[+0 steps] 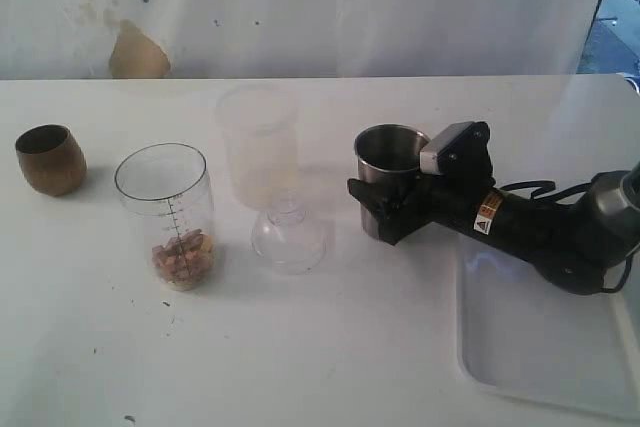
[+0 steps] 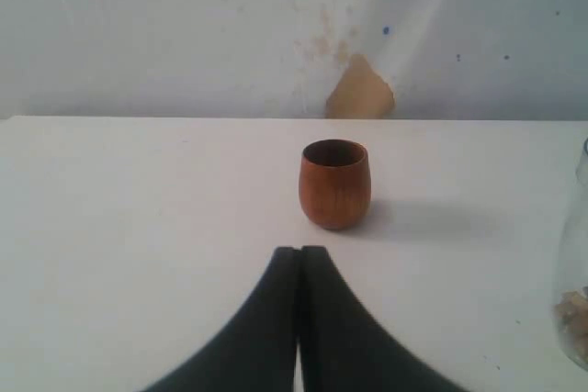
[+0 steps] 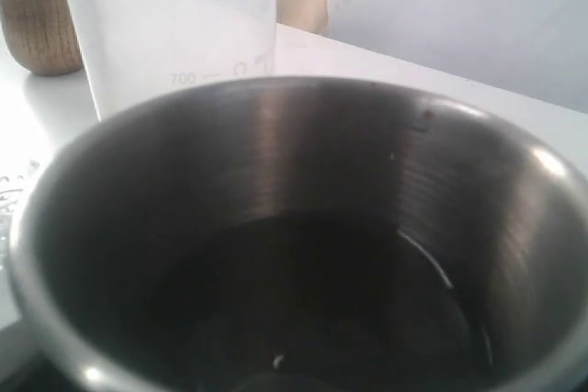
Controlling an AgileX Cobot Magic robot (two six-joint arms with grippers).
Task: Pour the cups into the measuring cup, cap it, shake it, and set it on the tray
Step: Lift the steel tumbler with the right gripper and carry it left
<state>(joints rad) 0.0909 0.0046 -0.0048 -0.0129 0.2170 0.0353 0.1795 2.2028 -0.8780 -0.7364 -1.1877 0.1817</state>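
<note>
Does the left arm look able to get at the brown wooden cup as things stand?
Probably yes: the wooden cup stands upright straight ahead of the left pincer, with only bare table between them. The pincer is shut, so it would have to open first.

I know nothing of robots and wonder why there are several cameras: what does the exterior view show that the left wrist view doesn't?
Only the exterior view: the steel tumbler clasped by the right gripper, the frosted cup, a clear domed lid and the tray. Only the left wrist view: the left gripper, its fingers pressed together. Both: the wooden cup, the measuring cup (just its edge in the wrist view), the table and the tan wall patch.
</note>
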